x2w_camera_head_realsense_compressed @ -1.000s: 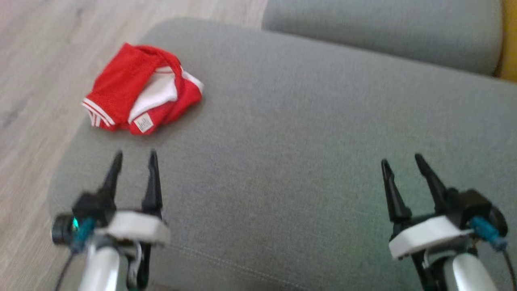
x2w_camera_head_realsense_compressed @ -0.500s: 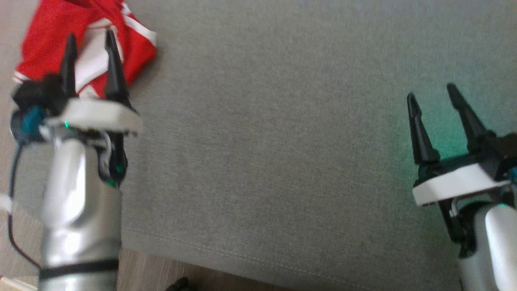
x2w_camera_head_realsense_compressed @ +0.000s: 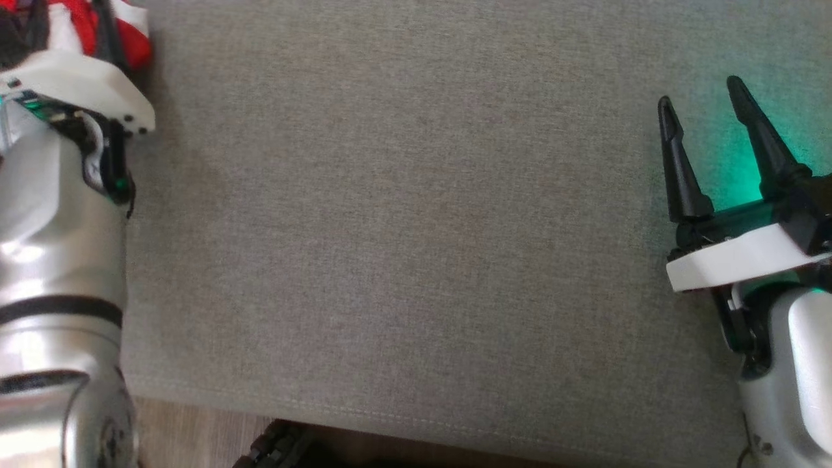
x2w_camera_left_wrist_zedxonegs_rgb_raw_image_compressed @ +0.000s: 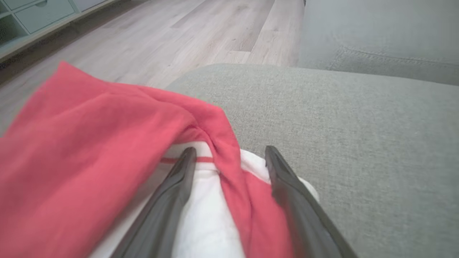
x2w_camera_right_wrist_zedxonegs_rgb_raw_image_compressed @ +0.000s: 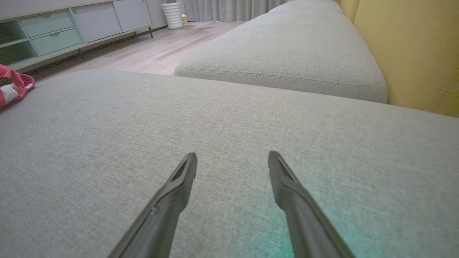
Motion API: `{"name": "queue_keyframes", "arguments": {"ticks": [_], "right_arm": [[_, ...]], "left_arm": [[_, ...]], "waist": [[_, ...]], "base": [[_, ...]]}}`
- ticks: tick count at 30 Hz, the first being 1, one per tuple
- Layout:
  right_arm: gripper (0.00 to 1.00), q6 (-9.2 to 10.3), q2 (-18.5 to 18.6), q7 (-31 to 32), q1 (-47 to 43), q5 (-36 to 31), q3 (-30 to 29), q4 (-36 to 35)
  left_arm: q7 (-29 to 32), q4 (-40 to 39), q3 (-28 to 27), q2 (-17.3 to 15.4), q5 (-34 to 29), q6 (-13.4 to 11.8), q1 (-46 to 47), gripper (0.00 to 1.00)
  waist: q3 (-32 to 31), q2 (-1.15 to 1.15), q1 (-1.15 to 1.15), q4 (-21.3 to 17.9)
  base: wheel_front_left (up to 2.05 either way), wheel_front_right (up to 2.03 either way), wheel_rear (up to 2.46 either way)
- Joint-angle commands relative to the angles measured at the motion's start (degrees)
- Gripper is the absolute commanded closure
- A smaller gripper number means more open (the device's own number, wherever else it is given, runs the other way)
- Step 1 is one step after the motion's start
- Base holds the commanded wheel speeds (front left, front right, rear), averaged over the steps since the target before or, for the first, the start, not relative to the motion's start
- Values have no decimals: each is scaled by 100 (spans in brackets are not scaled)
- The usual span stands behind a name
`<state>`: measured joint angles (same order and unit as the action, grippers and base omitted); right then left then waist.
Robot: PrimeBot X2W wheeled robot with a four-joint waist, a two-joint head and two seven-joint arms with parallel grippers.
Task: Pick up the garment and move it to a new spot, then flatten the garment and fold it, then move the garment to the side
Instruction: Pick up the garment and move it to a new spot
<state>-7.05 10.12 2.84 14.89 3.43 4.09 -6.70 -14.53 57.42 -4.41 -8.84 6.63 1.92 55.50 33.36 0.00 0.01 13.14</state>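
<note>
The garment [x2w_camera_left_wrist_zedxonegs_rgb_raw_image_compressed: 89, 150] is a crumpled red piece with white trim, lying at the left end of the grey cushion [x2w_camera_head_realsense_compressed: 403, 227]. In the head view a scrap of the garment [x2w_camera_head_realsense_compressed: 133, 39] peeks out at the top left, behind my left wrist. My left gripper [x2w_camera_left_wrist_zedxonegs_rgb_raw_image_compressed: 229, 152] is open, its two fingers straddling a red fold and the white lining, tips down in the cloth. My right gripper [x2w_camera_head_realsense_compressed: 702, 107] stands open over bare cushion at the right, apart from the garment [x2w_camera_right_wrist_zedxonegs_rgb_raw_image_compressed: 14, 87], which lies far to its left.
A second grey cushion [x2w_camera_right_wrist_zedxonegs_rgb_raw_image_compressed: 287, 53] lies beyond the first, with a yellow sofa backrest to its right. Wooden floor [x2w_camera_left_wrist_zedxonegs_rgb_raw_image_compressed: 179, 39] and a low cabinet with drawers [x2w_camera_right_wrist_zedxonegs_rgb_raw_image_compressed: 53, 30] lie past the cushion's left end. The cushion's front edge [x2w_camera_head_realsense_compressed: 422, 422] runs along the bottom.
The head camera has tilted down and shifted. My left gripper has reached forward from short of the garment to over it, with its fingers now in the cloth. The right gripper stays open.
</note>
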Motion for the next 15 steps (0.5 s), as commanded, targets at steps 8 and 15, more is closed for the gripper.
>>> {"name": "queue_keyframes", "arguments": {"ticks": [8, 15], "right_arm": [[0, -44, -44, -110, -29, -25, 20, -87], [0, -44, -142, -202, -123, -12, -76, 16]], "left_arm": [[-38, 432, -177, -584, 51, -81, 517, 100], [-45, -948, -362, -614, 86, -124, 117, 100]], "waist": [[-47, 0, -1, -51], [-386, 0, -1, 83]], "base": [[0, 0, 0], [0, 0, 0]]}}
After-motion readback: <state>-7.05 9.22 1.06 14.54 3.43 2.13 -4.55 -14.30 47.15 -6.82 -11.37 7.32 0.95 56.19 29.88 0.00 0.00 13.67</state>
